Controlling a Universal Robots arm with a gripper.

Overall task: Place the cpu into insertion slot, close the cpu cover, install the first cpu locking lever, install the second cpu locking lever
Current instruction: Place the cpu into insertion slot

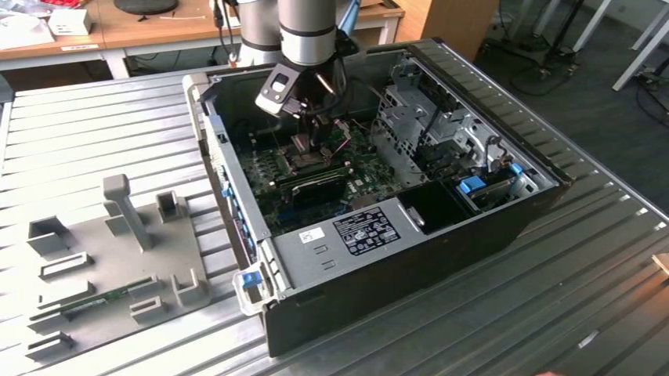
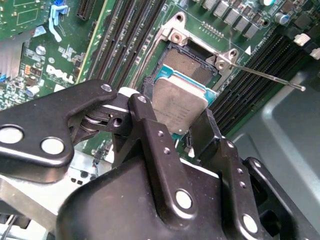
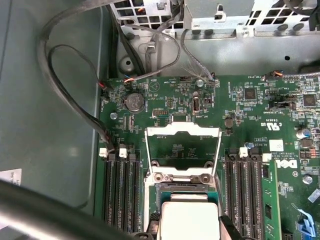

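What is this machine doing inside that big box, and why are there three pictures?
It is a robot arm reaching into an open computer lying on a metal table. One picture comes from a camera off the arm; the other two come from cameras riding near its wrist, close to the green board. The black claw pinches a small silvery square chip, the cpu, right at its slot. The slot's metal cover stands flipped open. At the exterior view's left, a grey tray of holders lies on the table.
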